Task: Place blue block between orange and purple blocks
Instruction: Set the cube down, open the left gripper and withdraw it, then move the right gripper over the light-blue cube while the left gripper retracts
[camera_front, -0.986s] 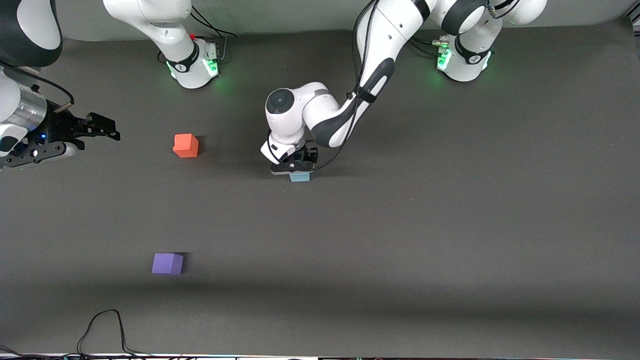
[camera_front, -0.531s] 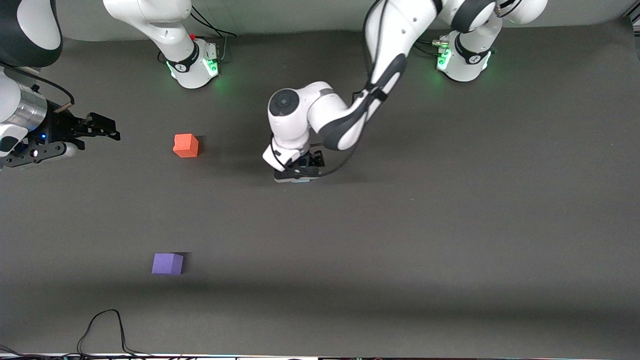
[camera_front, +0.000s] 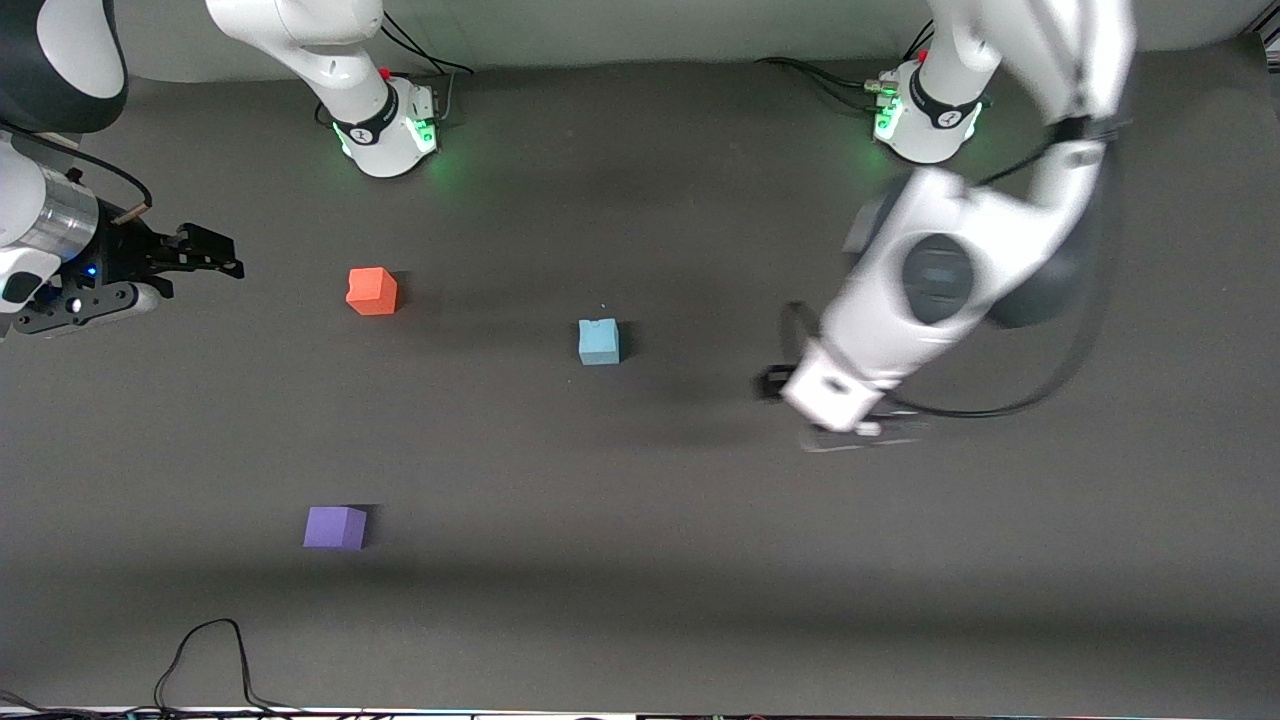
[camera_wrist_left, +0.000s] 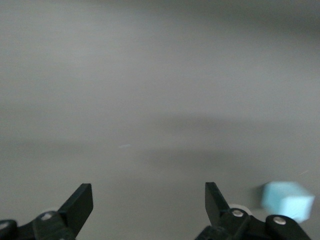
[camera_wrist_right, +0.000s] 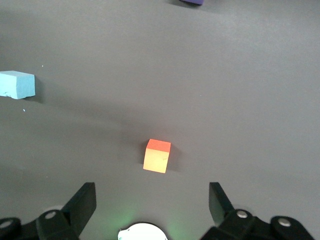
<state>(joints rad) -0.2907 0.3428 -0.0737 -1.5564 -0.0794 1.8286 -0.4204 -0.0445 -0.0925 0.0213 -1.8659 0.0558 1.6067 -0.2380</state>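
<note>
Front view, catalogue of contents: dark grey worktop (camera_front: 700, 560), three small matte cubes, two white arms. Item one, the blue block (camera_front: 598, 341), light sky-blue, sits flat on the worktop near its middle, free of any tool, a small notch on its top edge. Item two, the orange block (camera_front: 372, 291), bright orange-red, lies at about ten o'clock from the blue block, toward the right arm's end of the worktop and slightly farther from the front camera. Item three, the purple block (camera_front: 335, 527), violet, lies at about seven o'clock from the blue block, much nearer the front camera and almost directly below the orange block in this view. The blue block is not on the line between those two; it stands well apart from both, off toward the left arm's end. Item four, the left tool (camera_front: 850, 432), blurred, hangs over bare worktop at about four o'clock from the blue block; the left wrist view shows its fingers (camera_wrist_left: 80, 202) spread wide with nothing between them, and the blue block (camera_wrist_left: 289, 199) off to one side. Item five, the right tool (camera_front: 205, 252), waits over the worktop's edge at the right arm's end, at about nine o'clock from the orange block; the right wrist view shows its fingers (camera_wrist_right: 82, 202) apart and empty, with the orange block (camera_wrist_right: 157, 156) on the worktop ahead of them.
</note>
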